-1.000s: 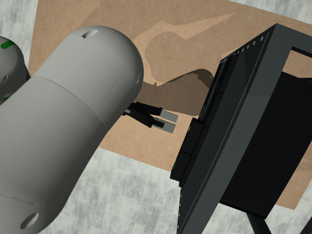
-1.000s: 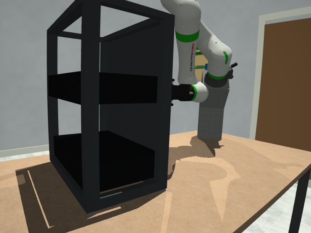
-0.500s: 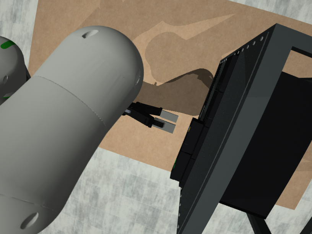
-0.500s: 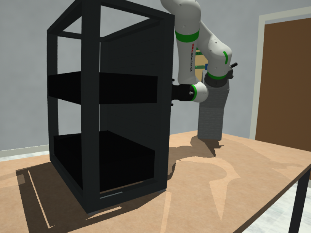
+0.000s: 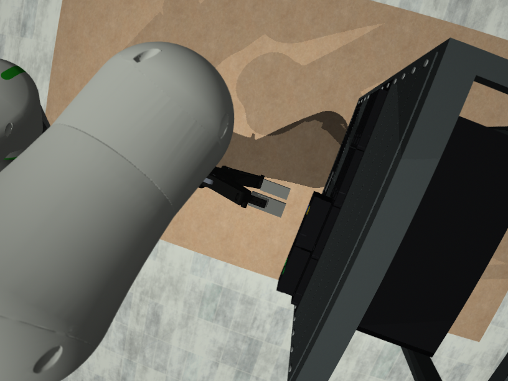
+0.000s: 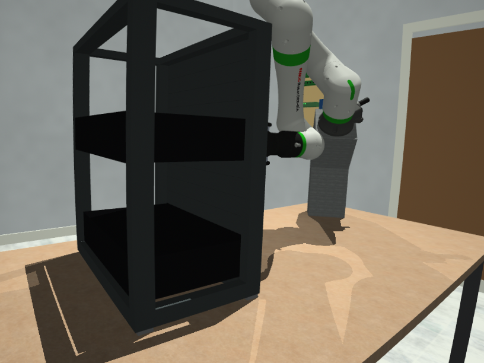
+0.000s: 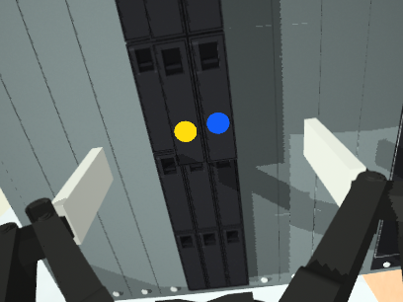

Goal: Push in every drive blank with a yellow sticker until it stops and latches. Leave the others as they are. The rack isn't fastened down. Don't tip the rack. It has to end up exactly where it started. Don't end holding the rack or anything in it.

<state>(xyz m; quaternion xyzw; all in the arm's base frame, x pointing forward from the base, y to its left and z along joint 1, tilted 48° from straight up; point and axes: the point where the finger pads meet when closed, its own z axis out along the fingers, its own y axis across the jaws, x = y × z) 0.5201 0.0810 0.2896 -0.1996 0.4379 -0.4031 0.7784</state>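
Observation:
The black rack (image 5: 369, 205) (image 6: 140, 156) stands upright on the wooden table (image 6: 352, 293). In the wrist view its front holds a column of dark drive blanks. One blank bears a yellow sticker (image 7: 186, 131), and the blank to its right bears a blue sticker (image 7: 217, 122). In the top view the yellow-sticker blank (image 5: 315, 221) sticks out from the rack front, and a blank with a green sticker (image 5: 293, 270) sticks out below it. My gripper (image 5: 286, 202) (image 7: 203, 150) is open and empty. It faces the rack front a short way off, apart from the blanks. In the exterior view the rack hides the fingers.
The robot's grey pedestal (image 6: 332, 175) stands on the table behind the rack. Thin light lines (image 6: 58, 296) on the table are gaps in the rack's shadow. The table's front right edge (image 6: 430, 304) drops to the floor. A brown door (image 6: 445, 129) is at the right.

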